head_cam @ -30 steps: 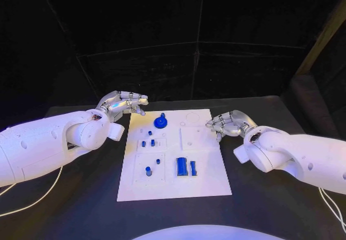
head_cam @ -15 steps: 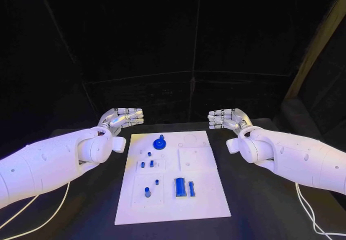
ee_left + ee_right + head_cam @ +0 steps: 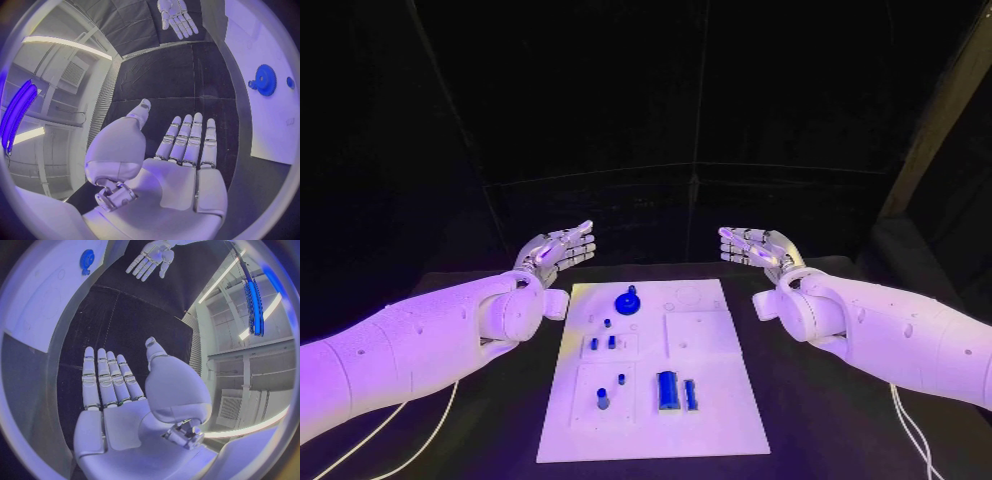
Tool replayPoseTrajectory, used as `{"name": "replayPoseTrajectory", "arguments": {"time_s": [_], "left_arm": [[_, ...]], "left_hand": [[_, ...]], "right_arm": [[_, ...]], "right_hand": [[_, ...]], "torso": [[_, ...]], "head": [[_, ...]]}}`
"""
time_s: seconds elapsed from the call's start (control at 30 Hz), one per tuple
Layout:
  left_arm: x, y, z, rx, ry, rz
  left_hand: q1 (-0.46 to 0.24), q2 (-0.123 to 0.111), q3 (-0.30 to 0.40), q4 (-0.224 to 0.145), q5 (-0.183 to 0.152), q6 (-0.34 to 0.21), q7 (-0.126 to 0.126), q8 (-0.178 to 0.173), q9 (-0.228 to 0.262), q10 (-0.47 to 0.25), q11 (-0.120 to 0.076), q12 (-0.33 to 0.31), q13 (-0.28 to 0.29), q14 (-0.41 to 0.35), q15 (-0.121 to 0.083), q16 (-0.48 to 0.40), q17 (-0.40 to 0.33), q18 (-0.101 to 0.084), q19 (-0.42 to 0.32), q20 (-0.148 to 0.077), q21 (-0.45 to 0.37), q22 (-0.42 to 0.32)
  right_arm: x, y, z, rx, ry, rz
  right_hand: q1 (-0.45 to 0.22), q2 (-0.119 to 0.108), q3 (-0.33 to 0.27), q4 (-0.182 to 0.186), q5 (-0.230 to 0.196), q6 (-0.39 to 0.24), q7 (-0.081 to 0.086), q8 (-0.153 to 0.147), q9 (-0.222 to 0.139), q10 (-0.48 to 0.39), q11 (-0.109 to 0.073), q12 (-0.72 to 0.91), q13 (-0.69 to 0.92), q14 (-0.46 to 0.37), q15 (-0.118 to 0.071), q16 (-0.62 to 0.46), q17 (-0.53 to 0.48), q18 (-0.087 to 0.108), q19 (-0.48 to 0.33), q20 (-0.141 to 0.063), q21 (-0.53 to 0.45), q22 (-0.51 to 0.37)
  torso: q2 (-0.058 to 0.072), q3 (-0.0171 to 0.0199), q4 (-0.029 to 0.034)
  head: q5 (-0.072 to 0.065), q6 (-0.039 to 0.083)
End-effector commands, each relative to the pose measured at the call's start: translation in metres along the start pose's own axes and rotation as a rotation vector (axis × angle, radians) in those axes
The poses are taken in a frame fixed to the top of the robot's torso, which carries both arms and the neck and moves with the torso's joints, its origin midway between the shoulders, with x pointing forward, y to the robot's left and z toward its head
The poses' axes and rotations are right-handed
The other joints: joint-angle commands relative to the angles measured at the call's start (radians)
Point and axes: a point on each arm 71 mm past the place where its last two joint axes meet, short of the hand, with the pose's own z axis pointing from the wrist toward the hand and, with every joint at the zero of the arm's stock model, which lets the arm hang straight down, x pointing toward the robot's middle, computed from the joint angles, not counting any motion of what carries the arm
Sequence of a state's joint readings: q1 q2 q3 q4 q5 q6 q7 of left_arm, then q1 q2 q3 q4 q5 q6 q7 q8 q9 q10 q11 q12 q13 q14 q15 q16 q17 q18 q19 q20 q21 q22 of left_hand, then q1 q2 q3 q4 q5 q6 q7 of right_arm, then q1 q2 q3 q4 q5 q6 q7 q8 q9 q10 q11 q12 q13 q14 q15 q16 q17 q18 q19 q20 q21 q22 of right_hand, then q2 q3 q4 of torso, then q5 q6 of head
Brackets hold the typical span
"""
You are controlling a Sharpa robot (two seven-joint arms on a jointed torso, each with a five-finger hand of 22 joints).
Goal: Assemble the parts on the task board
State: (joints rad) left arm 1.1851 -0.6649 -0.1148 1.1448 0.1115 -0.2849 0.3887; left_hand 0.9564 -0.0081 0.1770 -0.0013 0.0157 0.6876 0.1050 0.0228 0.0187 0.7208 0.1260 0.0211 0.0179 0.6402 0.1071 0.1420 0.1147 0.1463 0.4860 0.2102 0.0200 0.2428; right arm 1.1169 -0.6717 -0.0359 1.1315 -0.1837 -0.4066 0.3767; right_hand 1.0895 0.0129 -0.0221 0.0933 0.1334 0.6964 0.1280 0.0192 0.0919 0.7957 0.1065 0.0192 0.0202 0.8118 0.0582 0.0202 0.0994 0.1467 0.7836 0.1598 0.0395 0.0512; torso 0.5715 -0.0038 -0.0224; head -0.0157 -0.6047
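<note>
Both hands hung empty past the far end of the task board.

Nearest the robot, the white task board (image 3: 653, 372) lay lengthwise on the black table (image 3: 834, 400), with two upright blue blocks (image 3: 676, 390) side by side in a recess and a small blue peg (image 3: 602, 398) to their left. Farther along stood several short blue pins (image 3: 602, 342), and beyond them a round blue gear (image 3: 627, 301) near the board's far end. Past that, the left hand (image 3: 560, 250) and right hand (image 3: 754, 246) were raised on either side of the board, fingers straight and close together, holding nothing, well apart from every part.
</note>
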Motion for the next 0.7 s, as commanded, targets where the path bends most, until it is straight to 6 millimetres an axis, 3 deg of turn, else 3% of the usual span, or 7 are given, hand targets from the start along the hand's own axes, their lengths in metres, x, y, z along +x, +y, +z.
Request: {"name": "replayPoseTrajectory", "arguments": {"time_s": [0.03, 0.07, 0.2, 0.23, 0.4, 0.43, 0.7], "left_arm": [[0.007, 0.0, -0.007, 0.028, -0.04, 0.029], [0.011, 0.002, -0.011, 0.032, -0.047, 0.032], [0.026, 0.005, -0.027, 0.052, -0.077, 0.045], [0.03, 0.005, -0.032, 0.058, -0.085, 0.049], [0.048, 0.005, -0.055, 0.091, -0.123, 0.068], [0.05, 0.004, -0.058, 0.096, -0.128, 0.071], [0.059, 0.002, -0.071, 0.117, -0.149, 0.081]], "left_hand": [[-0.315, 0.008, -0.059, 0.001, -0.016, -0.226, -0.035, -0.023, -0.019, -0.237, -0.042, -0.021, -0.018, -0.211, -0.035, -0.046, -0.038, -0.045, -0.16, -0.069, -0.02, -0.08], [-0.335, 0.008, -0.063, 0.001, -0.016, -0.241, -0.105, -0.023, -0.019, -0.253, -0.044, -0.021, -0.018, -0.224, -0.107, -0.05, -0.04, -0.053, -0.171, -0.074, -0.02, -0.085], [-0.43, 0.008, -0.08, 0.001, -0.016, -0.309, -0.105, -0.023, -0.019, -0.324, -0.126, -0.021, -0.018, -0.288, -0.107, -0.064, -0.115, -0.064, -0.219, -0.095, -0.02, -0.109], [-0.452, 0.008, -0.084, 0.001, -0.016, -0.325, -0.105, -0.023, -0.019, -0.341, -0.126, -0.021, -0.018, -0.302, -0.107, -0.067, -0.115, -0.065, -0.23, -0.099, -0.02, -0.115], [-0.548, 0.008, -0.101, 0.001, -0.016, -0.394, -0.105, -0.023, -0.019, -0.413, -0.126, -0.021, -0.018, -0.367, -0.107, -0.142, -0.115, -0.076, -0.279, -0.121, -0.02, -0.139], [-0.565, 0.008, -0.103, 0.001, -0.016, -0.406, -0.105, -0.023, -0.019, -0.426, -0.126, -0.021, -0.018, -0.378, -0.107, -0.142, -0.115, -0.146, -0.287, -0.125, -0.02, -0.144], [-0.678, 0.008, -0.177, 0.001, -0.016, -0.487, -0.105, -0.023, -0.019, -0.511, -0.126, -0.021, -0.018, -0.454, -0.107, -0.142, -0.115, -0.146, -0.345, -0.21, -0.02, -0.172]], "right_arm": [[0.01, 0.006, -0.007, -0.022, -0.036, 0.031], [0.014, 0.007, -0.01, -0.025, -0.041, 0.041], [0.03, 0.011, -0.027, -0.031, -0.064, 0.084], [0.034, 0.013, -0.032, -0.032, -0.07, 0.095], [0.051, 0.02, -0.054, -0.029, -0.097, 0.14], [0.053, 0.021, -0.057, -0.028, -0.1, 0.146], [0.061, 0.025, -0.069, -0.024, -0.112, 0.165]], "right_hand": [[-0.345, -0.013, 0.022, -0.093, -0.042, -0.221, -0.041, -0.019, -0.092, -0.252, -0.034, -0.019, -0.02, -0.257, -0.058, -0.02, -0.099, -0.044, -0.248, -0.051, -0.039, -0.051], [-0.379, -0.013, 0.022, -0.093, -0.046, -0.243, -0.045, -0.019, -0.092, -0.277, -0.106, -0.019, -0.02, -0.283, -0.058, -0.02, -0.099, -0.049, -0.273, -0.056, -0.039, -0.051], [-0.489, -0.013, 0.022, -0.093, -0.06, -0.313, -0.058, -0.019, -0.092, -0.357, -0.106, -0.019, -0.02, -0.364, -0.058, -0.02, -0.099, -0.061, -0.352, -0.072, -0.039, -0.051], [-0.512, -0.013, 0.022, -0.093, -0.062, -0.328, -0.128, -0.019, -0.092, -0.374, -0.106, -0.019, -0.02, -0.382, -0.058, -0.02, -0.099, -0.066, -0.368, -0.075, -0.039, -0.051], [-0.62, -0.013, 0.022, -0.093, -0.133, -0.396, -0.128, -0.019, -0.092, -0.453, -0.106, -0.019, -0.02, -0.462, -0.058, -0.02, -0.099, -0.076, -0.446, -0.16, -0.039, -0.051], [-0.639, -0.013, 0.022, -0.093, -0.133, -0.409, -0.128, -0.019, -0.092, -0.467, -0.106, -0.019, -0.02, -0.476, -0.058, -0.02, -0.099, -0.077, -0.459, -0.16, -0.039, -0.051], [-0.768, -0.013, 0.022, -0.093, -0.133, -0.491, -0.128, -0.019, -0.092, -0.561, -0.106, -0.019, -0.02, -0.572, -0.058, -0.02, -0.099, -0.147, -0.553, -0.16, -0.039, -0.051]], "torso": [[-0.025, 0.0035, 0.0206], [-0.027, 0.0038, 0.022], [-0.027, 0.0038, 0.0224], [-0.027, 0.0038, 0.0224], [-0.027, 0.0038, 0.0224], [-0.027, 0.0038, 0.0224], [-0.027, 0.0038, 0.0224]], "head": [[0.014, 0.004], [0.015, 0.005], [0.016, 0.005], [0.016, 0.005], [0.016, 0.005], [0.016, 0.005], [0.016, 0.005]]}}
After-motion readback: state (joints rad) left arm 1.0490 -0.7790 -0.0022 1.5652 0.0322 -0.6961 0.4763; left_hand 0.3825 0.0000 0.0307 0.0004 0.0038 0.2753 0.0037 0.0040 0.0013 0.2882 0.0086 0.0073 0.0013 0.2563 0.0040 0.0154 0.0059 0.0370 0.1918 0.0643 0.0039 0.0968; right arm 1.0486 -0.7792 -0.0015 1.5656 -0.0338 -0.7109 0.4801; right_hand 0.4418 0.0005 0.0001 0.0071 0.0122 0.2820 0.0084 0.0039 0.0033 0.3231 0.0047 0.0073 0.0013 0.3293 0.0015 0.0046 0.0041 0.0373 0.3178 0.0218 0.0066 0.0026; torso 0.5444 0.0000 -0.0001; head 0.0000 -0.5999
